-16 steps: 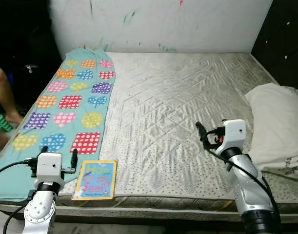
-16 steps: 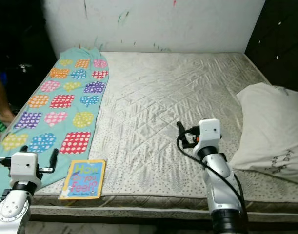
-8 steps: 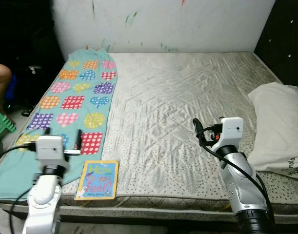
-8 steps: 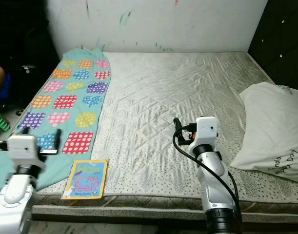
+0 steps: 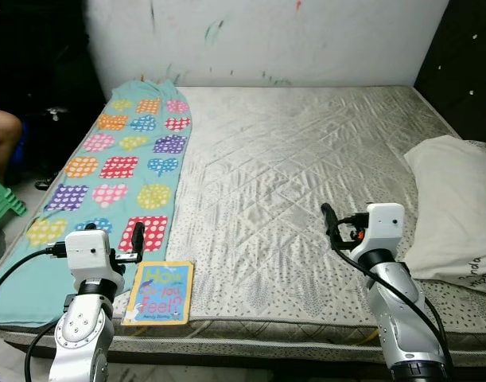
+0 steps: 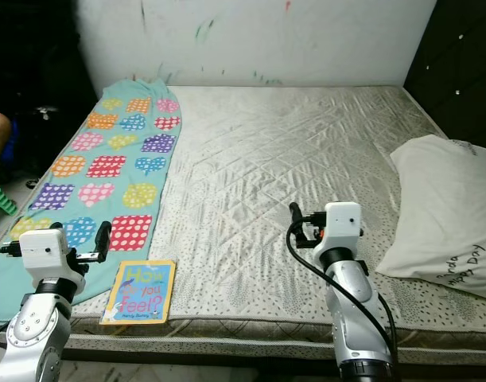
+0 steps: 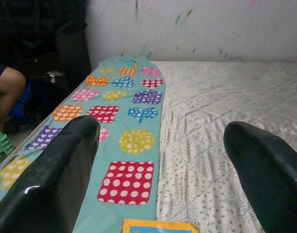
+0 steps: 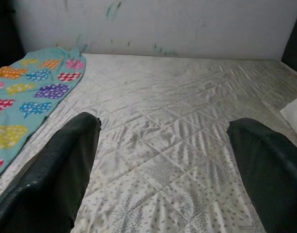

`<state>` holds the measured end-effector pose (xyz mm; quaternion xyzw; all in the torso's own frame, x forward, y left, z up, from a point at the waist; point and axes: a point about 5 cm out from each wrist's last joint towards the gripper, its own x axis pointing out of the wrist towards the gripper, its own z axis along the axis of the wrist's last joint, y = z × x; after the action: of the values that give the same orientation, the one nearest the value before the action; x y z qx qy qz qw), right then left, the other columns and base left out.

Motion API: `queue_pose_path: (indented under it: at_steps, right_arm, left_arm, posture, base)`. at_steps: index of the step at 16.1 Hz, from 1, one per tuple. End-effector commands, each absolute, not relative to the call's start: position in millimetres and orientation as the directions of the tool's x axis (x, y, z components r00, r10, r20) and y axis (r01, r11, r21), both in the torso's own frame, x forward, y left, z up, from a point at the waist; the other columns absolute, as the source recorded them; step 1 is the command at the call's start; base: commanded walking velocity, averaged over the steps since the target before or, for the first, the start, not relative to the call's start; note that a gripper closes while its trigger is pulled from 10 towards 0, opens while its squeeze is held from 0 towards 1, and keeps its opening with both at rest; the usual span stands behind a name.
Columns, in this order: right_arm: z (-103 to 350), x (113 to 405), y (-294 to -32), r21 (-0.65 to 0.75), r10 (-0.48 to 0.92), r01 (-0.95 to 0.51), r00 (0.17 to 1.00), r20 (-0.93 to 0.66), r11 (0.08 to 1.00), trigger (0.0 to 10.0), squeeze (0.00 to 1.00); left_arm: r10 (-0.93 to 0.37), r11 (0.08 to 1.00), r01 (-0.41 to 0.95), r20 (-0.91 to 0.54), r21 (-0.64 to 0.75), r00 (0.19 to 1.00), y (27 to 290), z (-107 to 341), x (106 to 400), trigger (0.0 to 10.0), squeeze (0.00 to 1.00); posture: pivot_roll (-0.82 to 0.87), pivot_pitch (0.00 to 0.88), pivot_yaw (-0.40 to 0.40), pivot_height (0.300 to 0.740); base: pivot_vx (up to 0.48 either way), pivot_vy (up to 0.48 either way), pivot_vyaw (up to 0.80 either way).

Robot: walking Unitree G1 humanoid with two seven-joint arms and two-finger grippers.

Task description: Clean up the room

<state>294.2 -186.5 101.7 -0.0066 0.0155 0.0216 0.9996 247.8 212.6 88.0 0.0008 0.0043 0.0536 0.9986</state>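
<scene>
The book (image 5: 157, 293) lies flat on the bed (image 5: 306, 159), cover up, just beside my left hand (image 5: 137, 239) on its right and a little nearer me, right at the bed's near edge. Its long axis runs from me toward the wall (image 5: 266, 40), top end pointing away, tilted slightly. My left hand hovers above the blanket (image 5: 115, 159), fingers (image 7: 61, 170) spread wide apart with nothing between them. My right hand (image 5: 328, 219) hangs over the bare middle of the bed, well apart from the book, its 2 fingers (image 8: 61, 174) also apart and empty.

I judge the book the likeliest thing to tidy. The risk: it sits so near the edge that a push from my fingers could slide it off onto the floor, and lying flat on soft bedding it gives little lip to get under. Its left side seems to rest on the blanket's edge, so I might pinch cloth too.

Beyond my right hand lies a pillow (image 5: 453, 207). A person's leg (image 5: 2, 139) shows far left.
</scene>
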Motion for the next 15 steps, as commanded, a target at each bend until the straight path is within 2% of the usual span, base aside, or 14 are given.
queue_pose_path:
  at_steps: [1, 2, 3, 4, 5, 8, 9, 10, 11, 15]
  right_arm:
    - [102, 293, -186, -0.006, 0.033, -0.033, 0.999, -0.031, 0.999, 10.0, 1.0]
    - [99, 292, -183, 0.0, 0.032, -0.032, 0.998, -0.049, 0.999, 10.0, 1.0]
    - [96, 292, -180, 0.008, 0.048, -0.048, 0.997, -0.052, 0.999, 9.2, 0.1]
    - [95, 292, -177, 0.031, 0.059, -0.057, 0.997, -0.05, 0.998, 0.0, 0.0]
    - [95, 293, -176, 0.021, 0.06, -0.059, 0.997, -0.05, 0.998, 0.0, 0.0]
    - [91, 300, -176, 0.01, 0.066, -0.065, 0.996, -0.066, 0.998, 0.0, 0.0]
    - [89, 300, -176, 0.011, 0.062, -0.061, 0.995, -0.074, 0.998, 0.0, 0.0]
    - [87, 301, -178, 0.007, 0.058, -0.057, 0.995, -0.082, 0.998, 10.0, 0.0]
    - [86, 300, -179, 0.017, 0.048, -0.047, 0.995, -0.084, 0.999, 10.0, 1.0]
    - [82, 300, -180, 0.033, 0.051, -0.048, 0.994, -0.096, 0.998, 10.0, 1.0]
  left_arm:
    - [0.115, 0.993, -0.115, 0.009, 0.0, 0.993, 213, 94, 249, 10.0, 1.0]
    - [0.143, 0.99, -0.143, -0.01, 0.006, 0.99, 214, 93, 252, 10.0, 1.0]
    - [0.148, 0.989, -0.148, -0.025, -0.009, 0.989, 215, 90, 253, 10.0, 0.96]
    - [0.152, 0.987, -0.154, -0.032, -0.048, 0.988, 217, 87, 252, 8.9, 0.0]
    - [0.141, 0.988, -0.142, -0.01, -0.067, 0.99, 217, 89, 253, 0.0, 0.0]
    - [0.171, 0.984, -0.171, -0.014, -0.05, 0.985, 219, 89, 259, 0.0, 0.0]
    - [0.171, 0.984, -0.172, -0.021, -0.047, 0.985, 219, 87, 259, 0.5, 0.0]
    - [0.163, 0.984, -0.165, -0.035, -0.061, 0.986, 216, 83, 259, 10.0, 0.0]
    - [0.152, 0.985, -0.154, -0.033, -0.08, 0.988, 214, 82, 259, 10.0, 1.0]
    - [0.136, 0.983, -0.142, -0.061, -0.115, 0.989, 206, 76, 261, 10.0, 1.0]
  posture:
    - [-0.06, 0.0, 0.028, 0.74]
    - [-0.06, 0.0, 0.026, 0.74]
    - [-0.06, 0.0, 0.024, 0.74]
    - [-0.06, 0.0, 0.022, 0.74]
    - [-0.06, 0.0, 0.02, 0.74]
    - [-0.05, 0.0, 0.014, 0.74]
    - [-0.05, 0.0, 0.018, 0.74]
    - [-0.05, 0.0, 0.019, 0.74]
    - [-0.05, 0.0, 0.018, 0.74]
    - [-0.05, 0.0, 0.025, 0.74]
  base:
    - [0.0, 0.0, 0.0]
    - [0.0, 0.0, 0.0]
    - [0.0, 0.0, 0.0]
    - [0.0, 0.0, 0.0]
    - [0.0, 0.0, 0.0]
    - [0.0, 0.0, 0.0]
    - [0.0, 0.0, 0.0]
    - [0.0, 0.0, 0.0]
    - [0.0, 0.0, 0.0]
    - [0.0, 0.0, 0.0]
